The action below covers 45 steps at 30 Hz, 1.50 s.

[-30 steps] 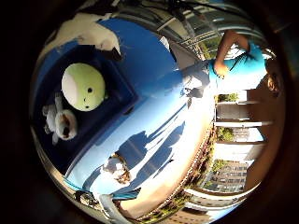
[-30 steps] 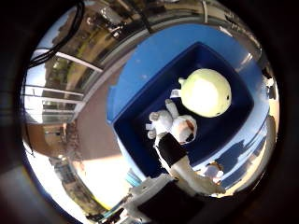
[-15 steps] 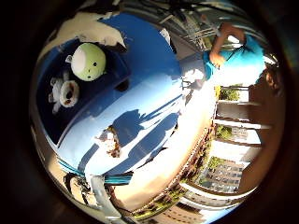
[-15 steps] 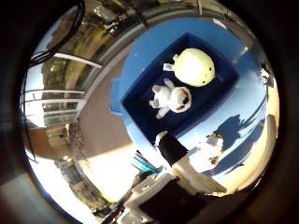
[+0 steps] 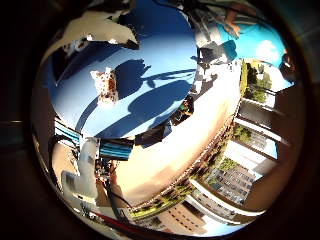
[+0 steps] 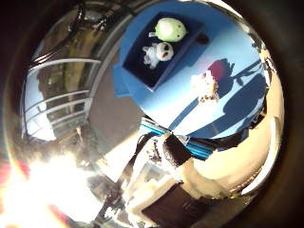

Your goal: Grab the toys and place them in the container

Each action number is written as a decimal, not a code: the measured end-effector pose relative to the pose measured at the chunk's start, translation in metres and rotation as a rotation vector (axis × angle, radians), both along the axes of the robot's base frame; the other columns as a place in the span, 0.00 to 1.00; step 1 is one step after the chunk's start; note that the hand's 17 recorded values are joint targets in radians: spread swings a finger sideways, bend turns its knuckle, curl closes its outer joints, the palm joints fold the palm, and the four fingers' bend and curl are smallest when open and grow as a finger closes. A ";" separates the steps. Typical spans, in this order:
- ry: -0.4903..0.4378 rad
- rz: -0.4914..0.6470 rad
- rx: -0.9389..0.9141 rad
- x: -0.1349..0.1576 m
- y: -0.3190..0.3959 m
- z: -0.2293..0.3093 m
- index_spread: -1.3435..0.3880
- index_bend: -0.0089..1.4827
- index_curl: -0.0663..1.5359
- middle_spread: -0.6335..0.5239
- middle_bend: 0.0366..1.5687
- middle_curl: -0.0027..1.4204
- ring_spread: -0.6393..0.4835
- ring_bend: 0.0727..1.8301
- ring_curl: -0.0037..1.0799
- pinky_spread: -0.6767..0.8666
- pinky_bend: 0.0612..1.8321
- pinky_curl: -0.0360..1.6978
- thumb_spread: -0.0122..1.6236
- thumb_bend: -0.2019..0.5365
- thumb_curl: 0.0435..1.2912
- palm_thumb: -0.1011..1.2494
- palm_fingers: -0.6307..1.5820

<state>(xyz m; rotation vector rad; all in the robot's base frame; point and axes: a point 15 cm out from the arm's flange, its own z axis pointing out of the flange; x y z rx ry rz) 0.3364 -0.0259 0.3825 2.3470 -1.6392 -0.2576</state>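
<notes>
Blue is the table [image 6: 247,102], and on it stands a dark blue container [image 6: 142,76]. Inside the container lie two toys side by side: a round yellow-green plush [image 6: 171,29] and a small white plush animal [image 6: 158,52]. A third toy, a small white and brown plush [image 6: 205,85], lies on the bare table, apart from the container and beside dark shadows. The hand [image 6: 185,171] holds nothing; whether its fingers are straight or curled, I cannot tell.
</notes>
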 end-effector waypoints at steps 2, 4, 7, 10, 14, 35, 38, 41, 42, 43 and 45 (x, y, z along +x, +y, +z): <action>0.000 -0.014 0.006 -0.007 -0.012 -0.024 0.68 0.10 0.16 0.71 0.11 0.25 0.86 0.28 0.28 0.77 0.50 0.18 0.69 0.24 0.21 0.41 0.30; -0.035 -0.020 0.008 -0.004 -0.022 -0.046 0.69 0.10 0.16 0.71 0.12 0.25 0.86 0.28 0.28 0.77 0.50 0.17 0.69 0.24 0.21 0.42 0.31; -0.076 -0.027 0.009 -0.007 -0.033 -0.088 0.70 0.10 0.16 0.70 0.11 0.25 0.86 0.29 0.28 0.77 0.51 0.17 0.69 0.24 0.22 0.44 0.32; -0.112 -0.028 0.010 -0.012 -0.036 -0.126 0.71 0.10 0.16 0.71 0.10 0.25 0.86 0.29 0.29 0.77 0.52 0.17 0.68 0.24 0.23 0.46 0.32; -0.167 -0.034 0.010 0.000 -0.035 -0.141 0.71 0.10 0.16 0.71 0.09 0.25 0.86 0.29 0.29 0.77 0.54 0.17 0.67 0.24 0.23 0.47 0.31; -0.044 -0.106 -0.044 0.023 0.011 -0.227 0.77 0.09 0.15 0.64 0.14 0.27 0.79 0.36 0.31 0.76 0.58 0.14 0.65 0.25 0.24 0.54 0.40; -0.041 -0.119 -0.049 0.033 0.011 -0.230 0.74 0.08 0.14 0.55 0.25 0.31 0.72 0.49 0.39 0.72 0.60 0.15 0.65 0.25 0.26 0.58 0.51; -0.051 -0.122 -0.052 0.046 0.011 -0.228 0.69 0.09 0.10 0.49 0.41 0.40 0.66 0.64 0.49 0.69 0.58 0.15 0.64 0.27 0.29 0.63 0.54; -0.056 -0.124 -0.052 0.050 0.011 -0.226 0.67 0.10 0.09 0.47 0.47 0.43 0.63 0.68 0.52 0.68 0.58 0.15 0.63 0.27 0.30 0.66 0.53; -0.057 -0.125 -0.053 0.050 0.011 -0.226 0.66 0.10 0.08 0.46 0.50 0.45 0.62 0.71 0.54 0.67 0.58 0.15 0.63 0.27 0.31 0.67 0.53; -0.071 -0.124 -0.054 0.052 0.012 -0.221 0.62 0.18 0.07 0.42 0.57 0.51 0.58 0.76 0.60 0.66 0.60 0.15 0.62 0.27 0.33 0.70 0.54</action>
